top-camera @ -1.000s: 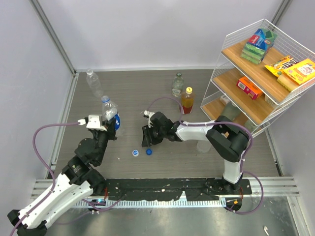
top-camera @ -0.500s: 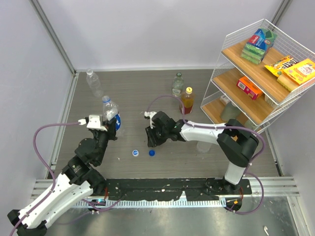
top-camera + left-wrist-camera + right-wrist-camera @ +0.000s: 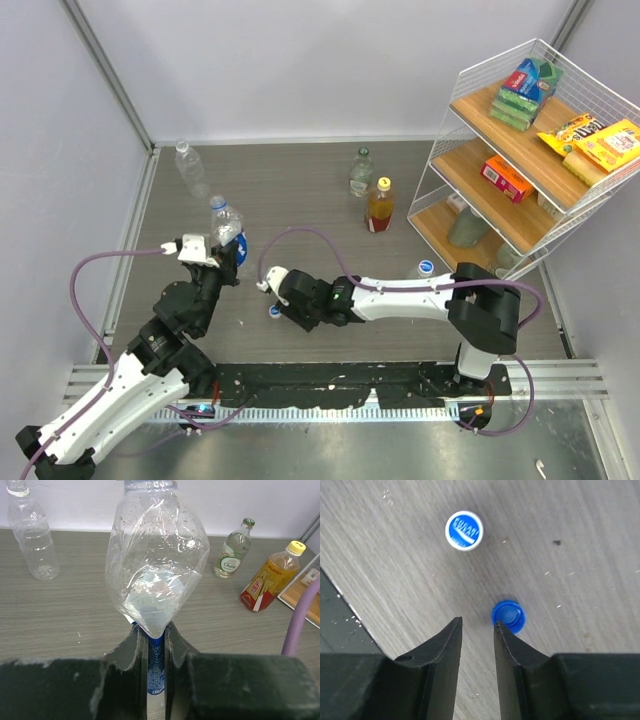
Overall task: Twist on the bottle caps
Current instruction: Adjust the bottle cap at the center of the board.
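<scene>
My left gripper is shut on a clear bottle with a blue label, and its fingers pinch the crumpled lower body. The bottle stands upright with its neck open. My right gripper is open low over the table, with bare wood between the jaws. A dark blue cap lies touching the tip of its right finger. A white cap with a blue middle lies further ahead. From above, the right gripper is beside that white cap, and the blue cap is hidden under it.
A clear bottle stands at the back left. A green-capped bottle and an amber bottle with a yellow cap stand mid-back. Another white-and-blue cap shows near the wire snack rack on the right.
The right arm has swung from mid-table toward the near side and risen a little over the two loose caps, its jaws narrowing. The left gripper and its bottle have stayed put.
</scene>
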